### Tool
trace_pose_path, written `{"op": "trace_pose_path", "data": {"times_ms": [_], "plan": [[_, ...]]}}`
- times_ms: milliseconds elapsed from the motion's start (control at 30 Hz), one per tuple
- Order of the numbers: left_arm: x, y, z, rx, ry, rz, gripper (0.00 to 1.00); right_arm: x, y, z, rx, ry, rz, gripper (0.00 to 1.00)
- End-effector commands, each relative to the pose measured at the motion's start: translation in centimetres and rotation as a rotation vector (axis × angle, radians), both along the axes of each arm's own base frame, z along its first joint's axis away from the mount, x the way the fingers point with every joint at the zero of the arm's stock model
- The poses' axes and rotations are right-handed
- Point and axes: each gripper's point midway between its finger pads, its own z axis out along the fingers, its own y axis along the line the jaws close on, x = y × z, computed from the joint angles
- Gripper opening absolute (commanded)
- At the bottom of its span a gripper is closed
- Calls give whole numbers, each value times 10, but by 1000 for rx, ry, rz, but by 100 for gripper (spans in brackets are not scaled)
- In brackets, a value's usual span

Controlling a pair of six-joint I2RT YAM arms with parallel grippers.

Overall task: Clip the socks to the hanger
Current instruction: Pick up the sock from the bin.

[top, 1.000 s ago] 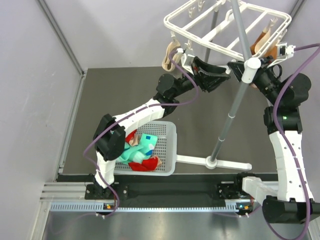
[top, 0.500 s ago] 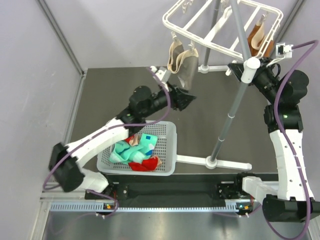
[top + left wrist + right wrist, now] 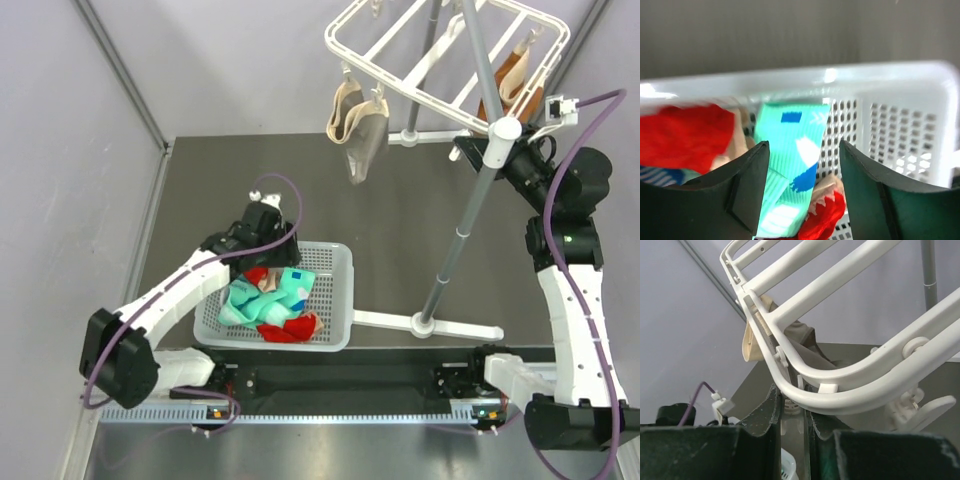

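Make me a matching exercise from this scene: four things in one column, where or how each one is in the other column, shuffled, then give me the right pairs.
Things:
1. mint-green sock
2. beige socks
3. left gripper
4. right gripper

Places or states:
A. shut, just under the frame of the hanger
B. lying in the white basket
C. open, over the socks in the basket
D. hanging from the hanger

Pairs: 1-B; 2-D; 3-C; 4-A
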Motion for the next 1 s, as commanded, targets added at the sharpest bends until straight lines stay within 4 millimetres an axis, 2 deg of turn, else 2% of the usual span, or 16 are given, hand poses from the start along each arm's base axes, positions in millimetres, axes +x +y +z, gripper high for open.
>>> {"op": "trace_pose_path", "data": {"times_ms": [0,33,100,167,267,333,433,600,733,967], "plan": [[-15,-21,-21,-81,98,-66,63,-8,5,8,-8,-47,24,0],[-16,-24,-34,-79,145,-65,62,-8,5,8,-7,-46,25,0],[-18,-33,-46,-98,183,-71,56,-8,6,7,-6,-42,29,0],[-20,-37,-64,-82,191,-58,56,-8,6,5,-9,-34,29,0],[-19,-33,-82,-57,189,-11,56,-8,6,2,-10,-29,29,0],[-17,-36,-87,-55,186,5,56,-8,6,1,-6,-27,32,0],[-11,-29,-98,-11,176,69,52,-8,7,1,-8,-27,37,0],[-10,-16,-116,61,180,118,40,-9,7,1,-7,-28,37,0],[-16,-13,-122,62,192,120,21,-9,7,0,-7,-25,38,0],[-15,-16,-116,56,174,97,5,-8,8,-3,-3,-20,42,0]]}}
